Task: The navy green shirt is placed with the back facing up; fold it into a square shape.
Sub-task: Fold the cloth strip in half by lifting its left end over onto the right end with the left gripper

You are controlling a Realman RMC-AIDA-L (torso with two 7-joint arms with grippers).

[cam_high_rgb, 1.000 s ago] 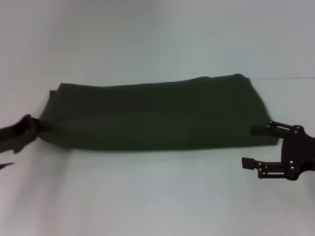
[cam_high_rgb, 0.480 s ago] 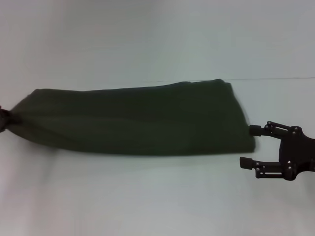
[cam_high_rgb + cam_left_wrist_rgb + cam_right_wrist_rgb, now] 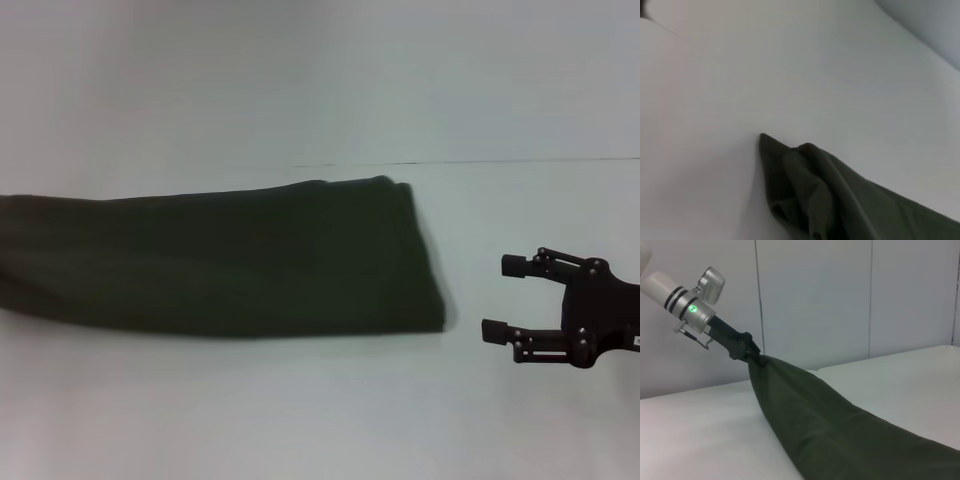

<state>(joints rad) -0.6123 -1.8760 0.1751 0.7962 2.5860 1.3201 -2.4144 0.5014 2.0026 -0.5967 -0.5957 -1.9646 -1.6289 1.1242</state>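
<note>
Head view: navy green shirt (image 3: pixel 215 258), already a long folded band on the white table (image 3: pixel 300 420), is sliding toward the robot's left, clearing the right gripper (image 3: pixel 498 296), fingers wide, empty. Right wrist view: left gripper (image 3: pixel 754 358) is pinching and lifting the far end. Cross-folds into a square are still pending.

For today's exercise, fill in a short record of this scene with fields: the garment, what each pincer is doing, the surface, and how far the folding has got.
garment: navy green shirt, folded into a long band, its left end lifted off the table
left pincer: shut on the shirt's end, holding it raised; out of the head view
right pincer: open, empty, to the right of the shirt and apart from it
surface: white table
fold stage: long band, not yet a square
</note>
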